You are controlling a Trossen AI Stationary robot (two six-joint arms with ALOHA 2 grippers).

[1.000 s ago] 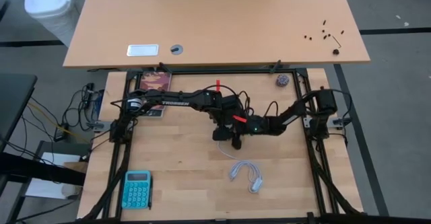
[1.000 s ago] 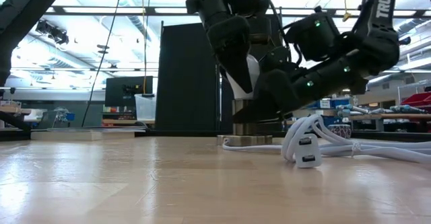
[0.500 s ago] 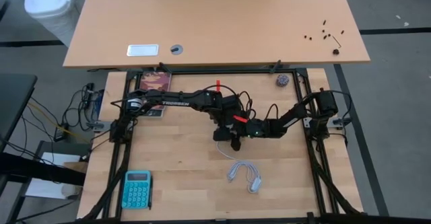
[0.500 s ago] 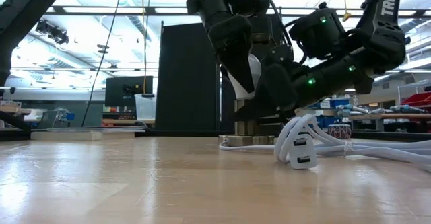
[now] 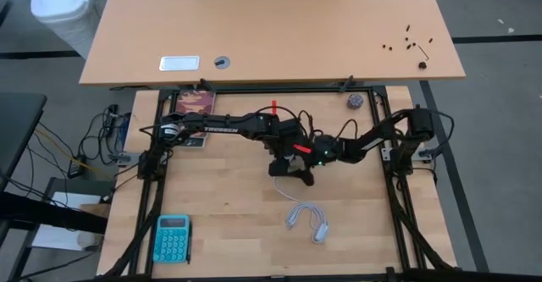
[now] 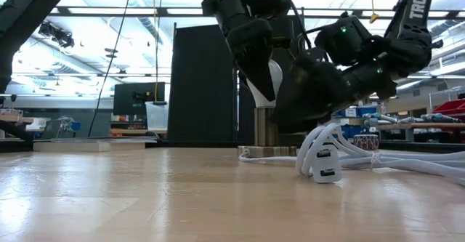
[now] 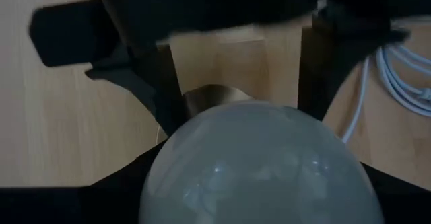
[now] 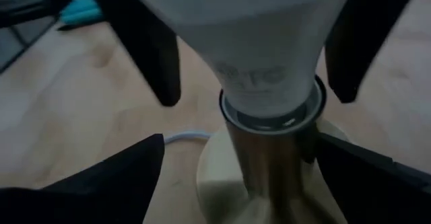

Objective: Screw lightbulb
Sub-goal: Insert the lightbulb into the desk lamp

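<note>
The white lightbulb (image 6: pixel 270 78) stands upright with its base in the collar of the metal socket (image 8: pixel 266 157). The socket rises from a pale round foot (image 8: pixel 215 177) on the table's middle. My left gripper (image 5: pixel 286 159) comes down on the bulb from above and is shut on it. My right gripper (image 8: pixel 239 143) reaches in low from the table's right. It is open, with a finger on either side of the socket's stem and a gap to each. A white cord (image 5: pixel 306 217) runs off toward the near edge. My left gripper pinches the bulb's wide white body (image 7: pixel 192 133) between its two fingers (image 8: pixel 155 49), one on each side. The fingers slant down from above. The bulb stays upright, its lower end seated in the socket's collar (image 8: pixel 273 113).
The cord's coil with a white plug block (image 6: pixel 325 162) lies just near-right of the socket. A teal calculator (image 5: pixel 172 237) sits at the near left and a small ball (image 5: pixel 354 102) at the far right. Dark frame rails (image 5: pixel 398 197) run along both table sides.
My right gripper has opened wide around the socket's stem and turned, and its arm has swung a little toward the far edge. The bulb, the socket and my left gripper have stayed where they were.
</note>
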